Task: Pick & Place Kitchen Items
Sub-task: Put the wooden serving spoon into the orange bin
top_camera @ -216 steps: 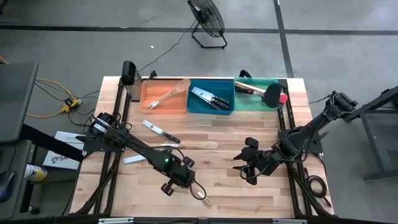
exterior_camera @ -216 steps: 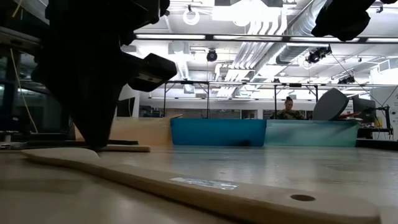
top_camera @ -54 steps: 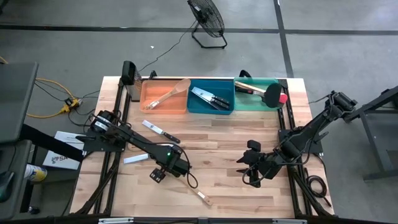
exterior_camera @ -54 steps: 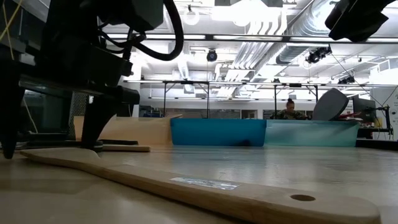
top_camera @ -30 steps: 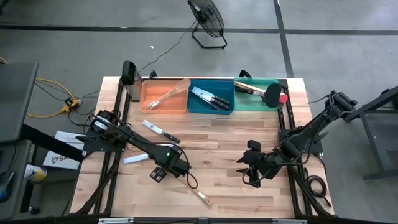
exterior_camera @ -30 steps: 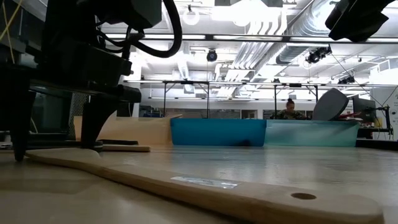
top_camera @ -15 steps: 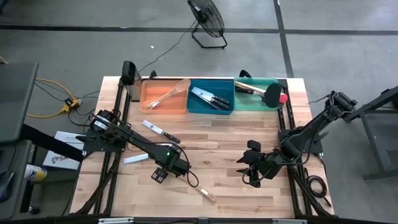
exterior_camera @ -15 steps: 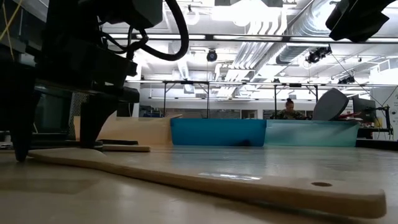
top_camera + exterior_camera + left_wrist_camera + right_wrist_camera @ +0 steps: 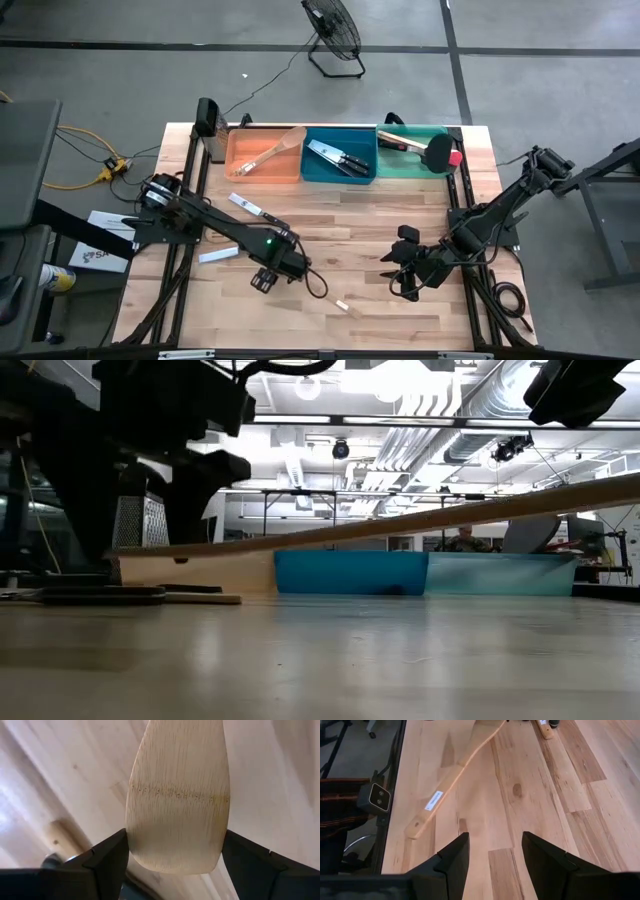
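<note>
Now the pale wooden flat-bladed spatula (image 9: 177, 795) hangs clear of the wooden surface (image 9: 380, 215), its broad blade clamped between the left gripper's (image 9: 268, 278) jaws and its long handle slanting out toward the surface's near middle. Several utensils already lie in the orange rectangular bin (image 9: 262, 156), the blue rectangular bin (image 9: 339, 155) and the green rectangular bin (image 9: 415, 146); a black-handled steel knife (image 9: 256, 211) lies on the surface beside the left arm, so sorting looks partly done. The right gripper (image 9: 492, 855) waits, jaws partly open and empty, well above the surface near the right edge.

Wooden table (image 9: 360, 215): orange bin (image 9: 263, 157), blue bin (image 9: 340, 155), green bin (image 9: 415, 150) along far edge; knife (image 9: 257, 211) near left.
</note>
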Motion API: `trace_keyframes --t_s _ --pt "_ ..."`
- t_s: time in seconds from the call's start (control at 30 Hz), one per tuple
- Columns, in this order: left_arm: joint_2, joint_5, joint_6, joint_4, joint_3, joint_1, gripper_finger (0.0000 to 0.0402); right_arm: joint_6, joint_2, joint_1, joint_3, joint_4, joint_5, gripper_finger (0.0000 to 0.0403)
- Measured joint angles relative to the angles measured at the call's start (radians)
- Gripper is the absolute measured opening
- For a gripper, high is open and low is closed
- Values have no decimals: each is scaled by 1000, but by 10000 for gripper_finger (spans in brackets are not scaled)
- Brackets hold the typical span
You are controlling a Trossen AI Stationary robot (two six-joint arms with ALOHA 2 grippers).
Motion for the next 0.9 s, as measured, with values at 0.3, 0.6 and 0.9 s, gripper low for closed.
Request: trace_keyframes --t_s 0.3,0.6,0.9 --pt "0 -93 1 -137 94 0 275 -32 -15 14 0 17 69 174" --pt "-1 -214 0 -229 201 0 275 -108 -64 135 0 -4 449 174" --pt "-2 -341 0 -256 278 0 275 -154 -76 317 0 -15 822 174"
